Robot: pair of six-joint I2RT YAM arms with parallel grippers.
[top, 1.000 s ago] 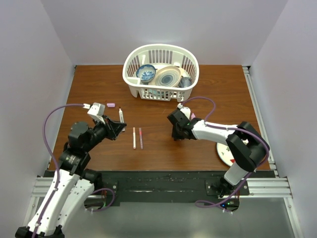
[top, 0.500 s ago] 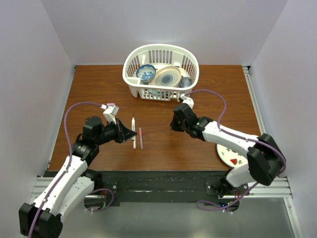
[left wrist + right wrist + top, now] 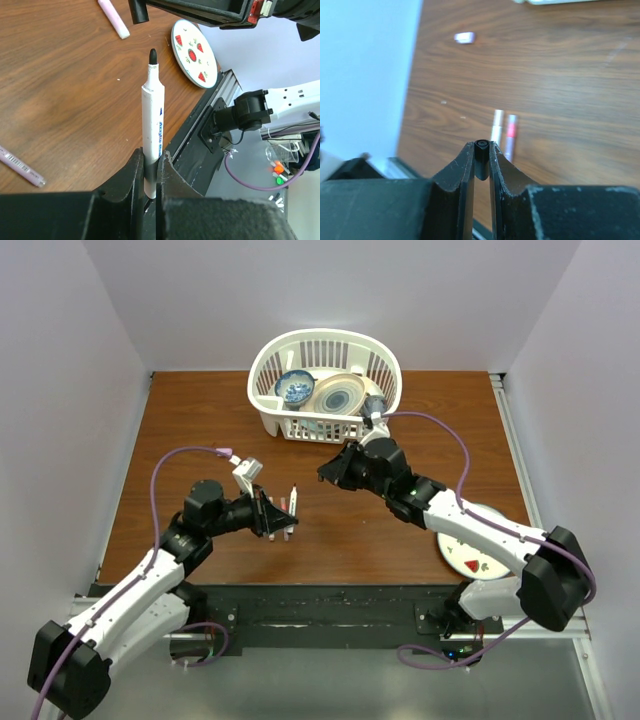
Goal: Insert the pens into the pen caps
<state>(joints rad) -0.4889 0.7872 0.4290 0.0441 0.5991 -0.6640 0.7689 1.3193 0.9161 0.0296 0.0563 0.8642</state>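
My left gripper is shut on the white pen with the black tip. It holds the pen above the table, tip pointing away from the fingers. My right gripper is shut on the small black cap, its open end facing outward, a short way from the pen tip. The white pen with the red end and the dark pink pen lie side by side on the table below. A small pale pink cap lies far off on the wood.
A white basket with bowls and plates stands at the back middle. A white plate with a watermelon pattern lies at the front right, partly under the right arm. The table's black front rail runs along the near edge.
My left gripper has moved right with the pen. My right gripper has swung left and up with the black cap. The two now nearly meet over the table's middle.
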